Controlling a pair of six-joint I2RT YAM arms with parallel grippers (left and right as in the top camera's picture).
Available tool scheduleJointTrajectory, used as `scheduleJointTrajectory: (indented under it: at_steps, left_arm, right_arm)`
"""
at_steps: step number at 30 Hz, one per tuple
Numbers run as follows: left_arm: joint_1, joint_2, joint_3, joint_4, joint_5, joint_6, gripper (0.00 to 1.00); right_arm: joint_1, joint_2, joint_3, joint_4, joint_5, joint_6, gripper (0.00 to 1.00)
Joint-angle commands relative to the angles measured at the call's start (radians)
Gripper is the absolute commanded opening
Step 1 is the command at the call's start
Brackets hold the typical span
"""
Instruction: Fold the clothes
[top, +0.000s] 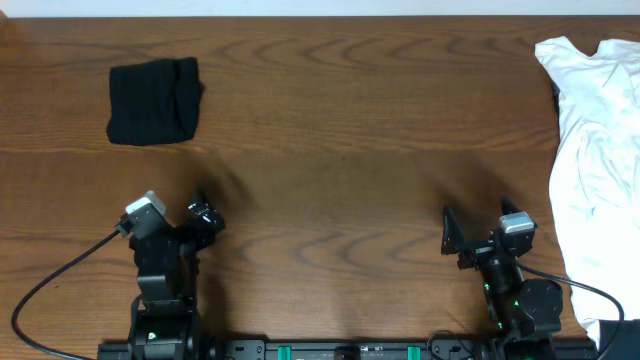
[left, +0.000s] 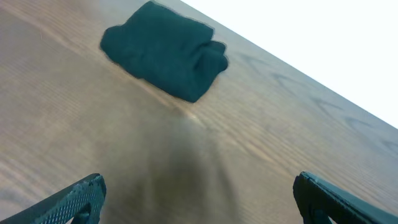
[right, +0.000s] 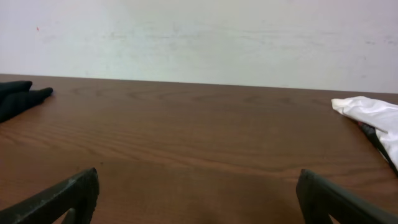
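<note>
As seen from overhead, shows a dark brown table (top: 330, 130) with wood grain running left to right in long loops; ends at the far edge against a plain off-white wall (right: 199, 37), faintly scuffed. Holds two pieces of clothing, well apart; at the far left, a black garment (top: 153, 102), folded into a compact, nearly square block, slightly wider left to right than near to far, with the thicker bunched fold toward the right; lies flat and roughly square to the table's edges. Along the right edge, a white garment (top: 600, 170), unfolded and rumpled, with the long axis running far to near and the narrower end pointing at the far edge; spills past the frame on the right. Near the front edge, left gripper (top: 203, 217) and right gripper (top: 478, 228), both spread wide and pinching nothing, above bare wood and apart from either garment; from the left arm, a black cable (top: 60, 285) looping toward the near left corner.
</note>
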Motion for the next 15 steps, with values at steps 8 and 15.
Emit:
scheduleJointTrajectory:
  at_steps: [8, 15]
  left_arm:
    - [-0.009, -0.116, -0.164, 0.065, -0.004, 0.035, 0.98]
    - [-0.009, -0.198, -0.22, 0.056, -0.005, 0.036, 0.98]
  right_arm:
    - [-0.01, -0.006, -0.003, -0.003, 0.006, 0.002, 0.99]
    - [-0.01, -0.006, -0.003, -0.003, 0.006, 0.002, 0.99]
